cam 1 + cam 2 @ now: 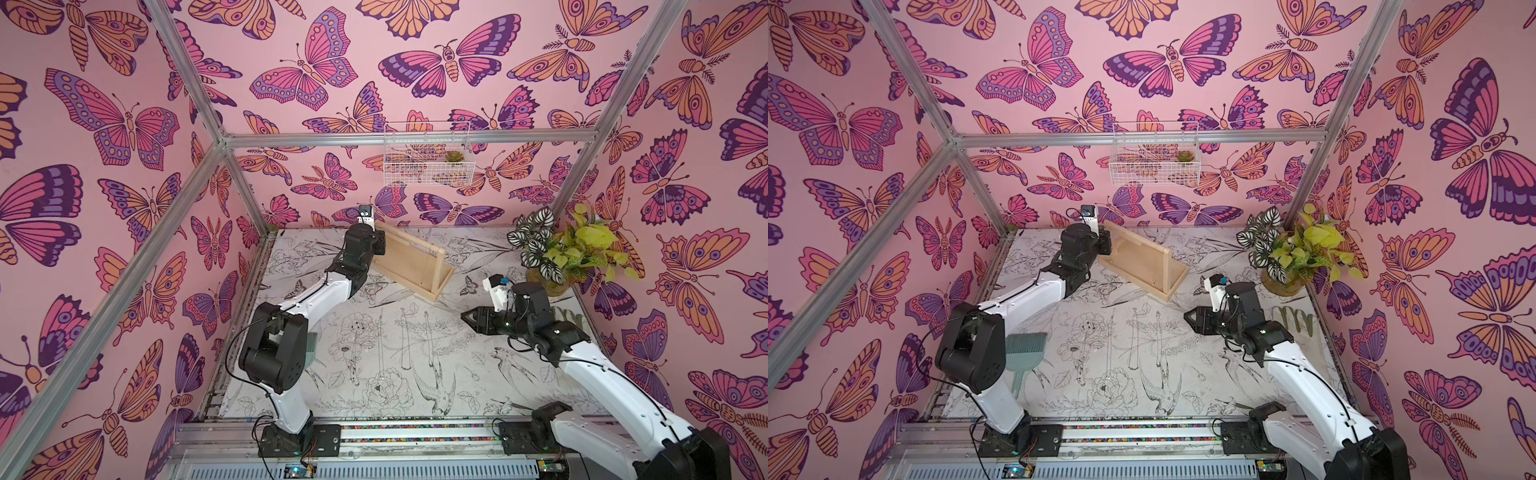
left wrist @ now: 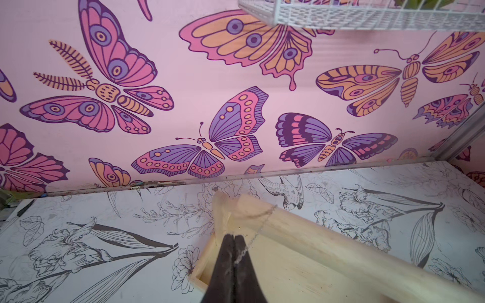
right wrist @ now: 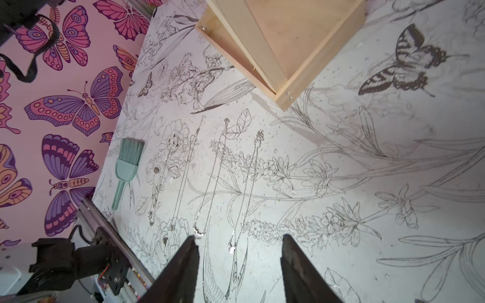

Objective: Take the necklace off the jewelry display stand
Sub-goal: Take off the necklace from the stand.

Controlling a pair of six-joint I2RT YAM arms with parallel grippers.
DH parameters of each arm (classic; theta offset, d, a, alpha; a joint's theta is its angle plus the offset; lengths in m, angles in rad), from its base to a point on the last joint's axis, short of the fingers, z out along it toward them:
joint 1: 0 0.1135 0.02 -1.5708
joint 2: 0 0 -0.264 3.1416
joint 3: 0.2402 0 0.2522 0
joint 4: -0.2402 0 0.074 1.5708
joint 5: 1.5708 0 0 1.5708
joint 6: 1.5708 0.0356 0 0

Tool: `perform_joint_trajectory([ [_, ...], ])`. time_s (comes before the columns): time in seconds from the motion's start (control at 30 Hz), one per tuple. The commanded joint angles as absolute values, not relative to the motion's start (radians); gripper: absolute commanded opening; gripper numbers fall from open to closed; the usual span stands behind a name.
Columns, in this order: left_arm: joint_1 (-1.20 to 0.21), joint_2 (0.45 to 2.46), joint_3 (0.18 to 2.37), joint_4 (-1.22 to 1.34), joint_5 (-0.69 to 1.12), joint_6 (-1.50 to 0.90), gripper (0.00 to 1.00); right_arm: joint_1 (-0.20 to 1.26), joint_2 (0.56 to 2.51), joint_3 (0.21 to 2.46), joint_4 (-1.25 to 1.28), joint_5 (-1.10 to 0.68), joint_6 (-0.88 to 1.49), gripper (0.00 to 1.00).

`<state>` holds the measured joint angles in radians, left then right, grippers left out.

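Observation:
The pale wooden jewelry display stand [image 1: 415,262] [image 1: 1144,262] sits tilted at the back of the table. In the left wrist view a thin silver necklace [image 2: 258,225] drapes over the stand's crossbar [image 2: 315,236], and its chain runs down into the seam of my left gripper [image 2: 233,237]. That gripper is shut on the chain at the stand's left end [image 1: 380,247]. My right gripper [image 3: 238,237] [image 1: 467,318] hovers open over the table, right of the stand, with nothing between its fingers.
Several other silver necklaces [image 3: 210,178] lie stretched out on the printed table top in front of the stand. A teal brush [image 3: 128,162] [image 1: 1023,349] lies by the left arm. Potted plants [image 1: 557,249] fill the back right corner. A white wire basket [image 1: 428,160] hangs on the back wall.

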<state>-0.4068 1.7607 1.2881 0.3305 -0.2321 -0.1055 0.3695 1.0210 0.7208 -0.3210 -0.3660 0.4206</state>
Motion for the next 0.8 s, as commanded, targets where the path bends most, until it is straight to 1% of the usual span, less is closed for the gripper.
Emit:
perform_joint_trajectory([
  [0.0, -0.377, 1.745, 1.337, 0.298, -0.225, -0.093, 0.0, 0.432, 1.074, 0.79, -0.293, -0.197, 0.385, 0.56],
  [0.1, -0.358, 1.752, 1.37, 0.279, -0.223, -0.092, 0.0, 0.499, 1.148, 0.844, -0.301, -0.046, 0.37, 0.6],
  [0.23, -0.323, 1.734, 1.386, 0.251, -0.27, -0.085, 0.0, 0.535, 1.276, 0.919, -0.319, 0.038, 0.399, 0.61],
  [0.4, -0.26, 1.645, 1.343, 0.205, -0.327, -0.14, 0.0, 0.624, 1.408, 0.981, -0.292, 0.217, 0.393, 0.63],
  [0.43, -0.255, 1.631, 1.335, 0.192, -0.332, -0.149, 0.0, 0.642, 1.429, 0.992, -0.283, 0.253, 0.387, 0.64],
  [0.5, -0.252, 1.599, 1.317, 0.167, -0.331, -0.168, 0.0, 0.674, 1.464, 1.018, -0.262, 0.324, 0.384, 0.72],
  [0.53, -0.252, 1.583, 1.304, 0.151, -0.327, -0.182, 0.0, 0.685, 1.479, 1.031, -0.249, 0.344, 0.387, 0.73],
  [0.63, -0.252, 1.532, 1.248, 0.135, -0.304, -0.237, 0.0, 0.694, 1.511, 1.035, -0.161, 0.395, 0.417, 0.74],
  [0.77, -0.253, 1.466, 1.173, 0.135, -0.243, -0.296, 0.0, 0.714, 1.565, 1.064, -0.078, 0.523, 0.447, 0.69],
])
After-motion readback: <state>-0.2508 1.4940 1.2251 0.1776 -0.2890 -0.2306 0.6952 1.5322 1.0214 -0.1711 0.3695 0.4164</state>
